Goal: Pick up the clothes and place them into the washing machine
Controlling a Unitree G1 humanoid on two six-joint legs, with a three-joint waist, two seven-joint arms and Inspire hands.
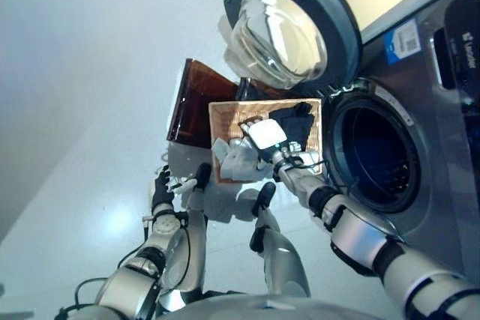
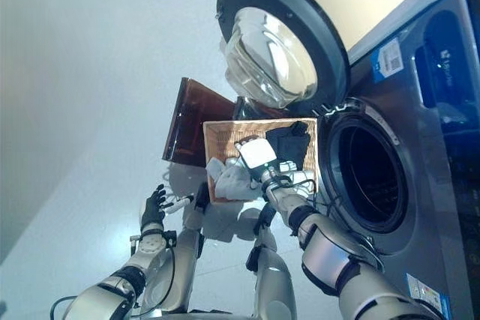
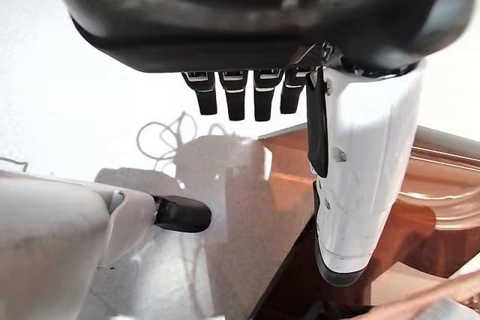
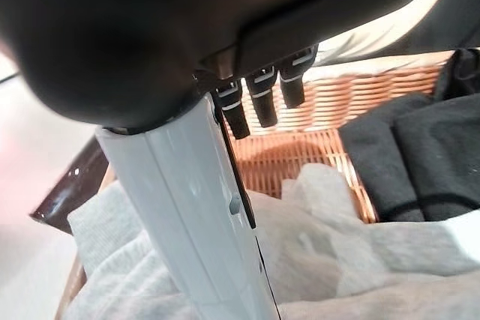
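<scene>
Both hands' fingers [image 4: 264,95] straight (holding nothing).

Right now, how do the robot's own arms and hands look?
Both arms are silver-grey shells with black joint rings. The left hand is dark; in its wrist view it shows a row of black fingers with silver bands and a thumb under a long white cover. The right hand has a pale back and the same white thumb cover.
</scene>
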